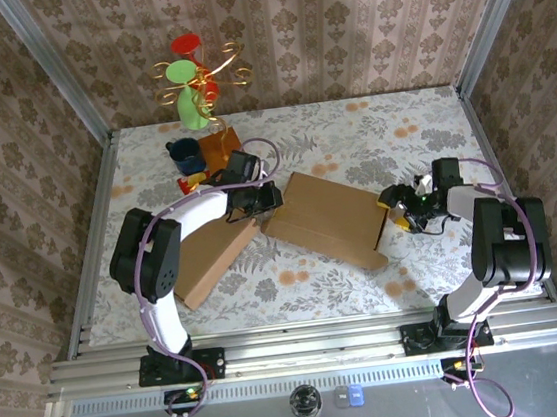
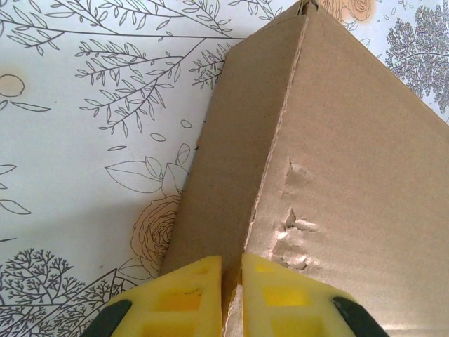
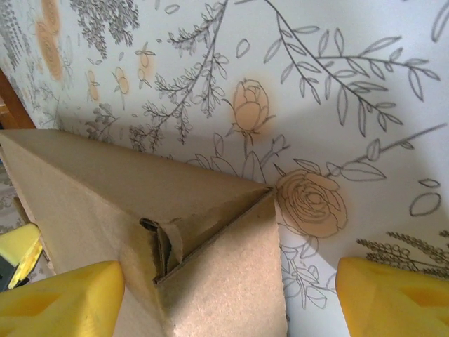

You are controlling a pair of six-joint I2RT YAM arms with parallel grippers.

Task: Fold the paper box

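The brown paper box [image 1: 325, 218] lies in the middle of the floral table, with another long cardboard box at the near left. My left gripper [image 1: 257, 199] is at the box's left end. In the left wrist view its yellow fingers [image 2: 193, 295] are pinched on the box's thin cardboard edge [image 2: 277, 175], so my left gripper [image 2: 232, 277] is shut on it. My right gripper [image 1: 399, 210] is at the box's right end, open. Its yellow fingers [image 3: 63, 298] stand wide either side of the box's folded corner [image 3: 210, 232], not touching it.
At the back left stand a blue mug [image 1: 187, 156], a brown wooden block [image 1: 219, 147] and a wire stand with green and red pieces [image 1: 193, 77]. A small red and yellow item [image 1: 190, 185] lies by the left arm. Patterned walls and metal rails enclose the table.
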